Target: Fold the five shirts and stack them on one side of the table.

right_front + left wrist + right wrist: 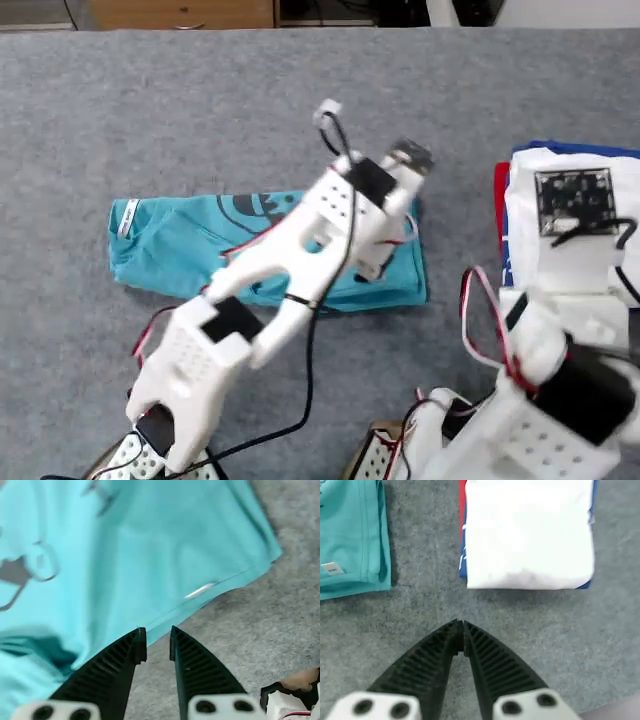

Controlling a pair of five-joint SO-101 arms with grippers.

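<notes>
A teal shirt (170, 245) lies folded in a long strip in the middle of the grey table. My left arm stretches over its right half. In the left wrist view my left gripper (157, 644) hovers just off the teal shirt's (125, 555) hem near a corner, fingers slightly open and holding nothing. A stack of folded shirts (530, 265) sits at the table's right side, white on top with blue and red edges (500, 200) below. My right gripper (461, 630) is shut and empty, over bare table in front of the stack (530, 530), with the teal shirt (350, 530) off to one side.
The grey cloth table (150, 110) has wide free room at the back and on the left. Wooden furniture (180, 12) runs behind the far edge. Both arm bases and their cables (300, 400) crowd the near edge.
</notes>
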